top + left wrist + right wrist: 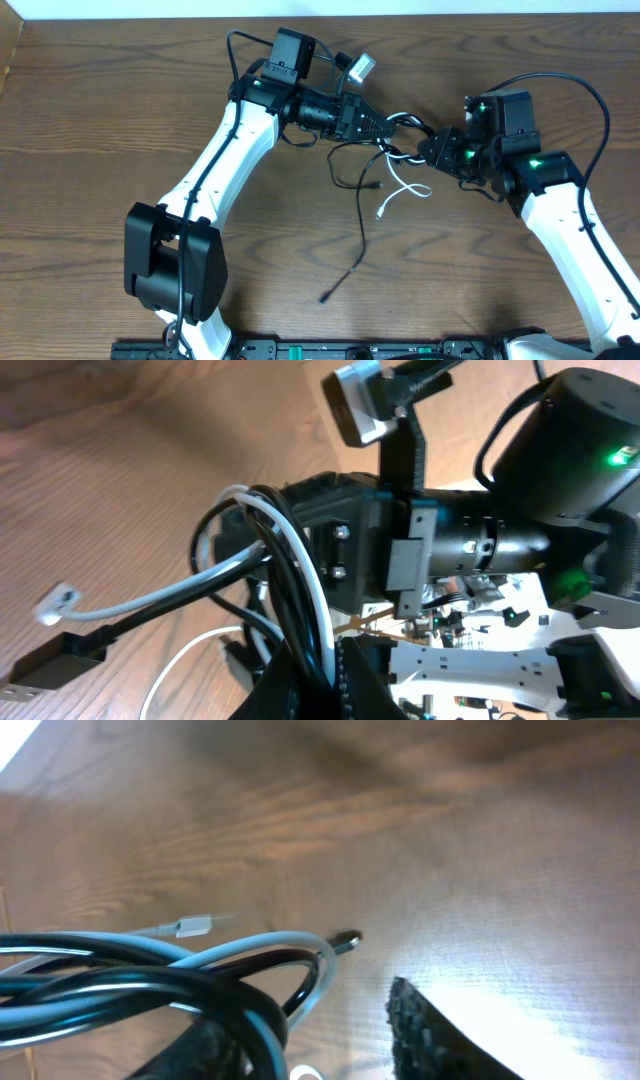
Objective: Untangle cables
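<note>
Clamping the cables (120,985) mid-table, left gripper (400,125) is closed on the knot. Right gripper (428,150) jaws stand apart, loops draped over one finger (215,1048), whose contact is cut off.

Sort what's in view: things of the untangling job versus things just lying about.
Job: white cable, black cable, left gripper, right gripper.
Just there: wooden table, thick arm wire.

Just a dark brown wood-grain table (90,120) here, with a pale strip (450,6) along its far edge and bright glare (520,980) on the wood.
</note>
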### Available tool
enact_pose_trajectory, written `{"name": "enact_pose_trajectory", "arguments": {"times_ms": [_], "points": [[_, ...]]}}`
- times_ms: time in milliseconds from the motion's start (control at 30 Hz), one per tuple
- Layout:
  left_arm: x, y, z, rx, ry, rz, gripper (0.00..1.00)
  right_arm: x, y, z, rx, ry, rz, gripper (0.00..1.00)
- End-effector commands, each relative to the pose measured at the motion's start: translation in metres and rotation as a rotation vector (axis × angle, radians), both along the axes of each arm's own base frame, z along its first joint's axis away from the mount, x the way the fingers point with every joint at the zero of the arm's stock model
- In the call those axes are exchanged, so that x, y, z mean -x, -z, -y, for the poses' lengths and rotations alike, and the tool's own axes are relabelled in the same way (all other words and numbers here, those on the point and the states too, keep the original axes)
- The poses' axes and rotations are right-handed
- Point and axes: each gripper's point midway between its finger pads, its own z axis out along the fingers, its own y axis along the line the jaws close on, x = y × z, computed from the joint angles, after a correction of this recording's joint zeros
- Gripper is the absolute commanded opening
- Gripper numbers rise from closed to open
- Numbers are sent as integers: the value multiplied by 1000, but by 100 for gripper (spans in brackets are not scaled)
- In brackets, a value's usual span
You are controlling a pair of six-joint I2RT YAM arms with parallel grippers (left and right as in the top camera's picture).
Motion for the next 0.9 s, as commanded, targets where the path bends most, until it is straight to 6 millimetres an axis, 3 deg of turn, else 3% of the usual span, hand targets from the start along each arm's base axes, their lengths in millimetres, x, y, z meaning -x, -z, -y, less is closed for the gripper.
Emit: {"name": "enact_pose_trajectory", "arguments": {"times_ms": [0, 133, 200, 300, 433, 567, 633, 733, 867], "points": [[-16, -19, -28, -7, -89, 31, 7, 16, 49, 73, 291, 182, -151, 31], [-17, 59, -36, -392, -220, -4, 7, 34, 56, 75, 313, 141, -220, 11], [-10, 82, -32, -468, -214, 1, 8, 37, 57, 74, 322, 110, -227, 8], [-3, 102, -20, -488, -183, -3, 7, 37, 56, 69, 311, 51, -216, 8], [1, 110, -13, -490, -158, -15, 7, 29, 50, 47, 238, -89, -146, 11], [6, 92, 1, -358, -105, -26, 8, 14, 33, 14, 104, -244, -11, 20], [7, 77, 7, -267, -76, -39, 7, 2, 15, -8, 4, -318, 94, 33], [5, 77, 4, -276, -108, -96, 7, -6, 3, -20, -73, -324, 144, 39], [5, 77, 4, -279, -124, -137, 7, -14, 8, -22, -112, -240, 101, 41]]}}
